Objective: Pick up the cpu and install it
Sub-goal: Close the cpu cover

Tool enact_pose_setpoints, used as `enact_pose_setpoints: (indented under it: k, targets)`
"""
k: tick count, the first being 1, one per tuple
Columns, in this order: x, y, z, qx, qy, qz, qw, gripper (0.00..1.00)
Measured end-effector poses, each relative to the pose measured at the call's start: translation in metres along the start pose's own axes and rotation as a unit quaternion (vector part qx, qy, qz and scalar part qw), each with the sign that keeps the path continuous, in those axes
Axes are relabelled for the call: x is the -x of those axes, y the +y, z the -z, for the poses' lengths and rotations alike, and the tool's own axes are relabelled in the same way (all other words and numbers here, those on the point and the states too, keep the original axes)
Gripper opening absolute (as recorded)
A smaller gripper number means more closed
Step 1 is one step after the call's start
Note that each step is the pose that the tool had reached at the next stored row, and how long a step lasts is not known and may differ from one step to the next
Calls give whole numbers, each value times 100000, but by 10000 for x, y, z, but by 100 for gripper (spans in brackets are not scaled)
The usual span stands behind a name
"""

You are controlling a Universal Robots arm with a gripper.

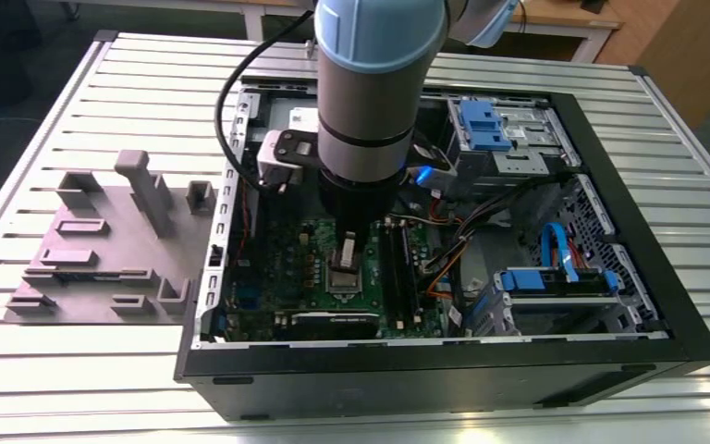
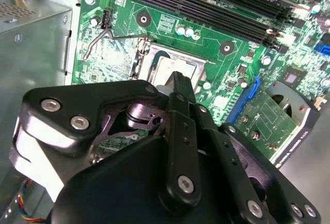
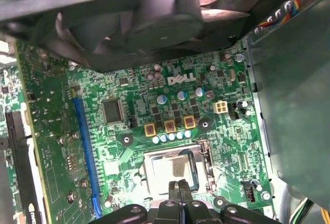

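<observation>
My end effector [image 3: 178, 189], fingers pinched together, hovers over the cpu [image 3: 172, 168] in its socket [image 3: 206, 154]. I judge squareness and light pressure matter most.

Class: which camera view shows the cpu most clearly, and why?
The first wrist view: the cpu lies flat in its socket, silvery top mostly open to view, gripper at its edge. In the second wrist view the gripper covers part of it. In the exterior view it is a small pale patch below the arm.
</observation>
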State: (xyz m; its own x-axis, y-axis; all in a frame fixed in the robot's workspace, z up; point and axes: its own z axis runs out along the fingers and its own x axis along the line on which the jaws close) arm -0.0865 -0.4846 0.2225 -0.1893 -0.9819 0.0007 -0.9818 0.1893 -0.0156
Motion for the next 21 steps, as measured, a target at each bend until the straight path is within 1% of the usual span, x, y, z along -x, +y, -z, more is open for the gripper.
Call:
enact_pose_setpoints:
  k: [4, 9, 15, 18, 21]
  targets:
    - [-4, 0, -1, -230, -72, 1695, 99985, 10]
    - [-15, 45, 0, -502, -123, 2123, 99976, 10]
    - [-16, 45, 0, -516, -127, 2216, 99974, 10]
    - [-15, 45, 0, -517, -145, 2866, 99957, 10]
    - [-16, 45, 0, -516, -147, 3132, 99950, 10]
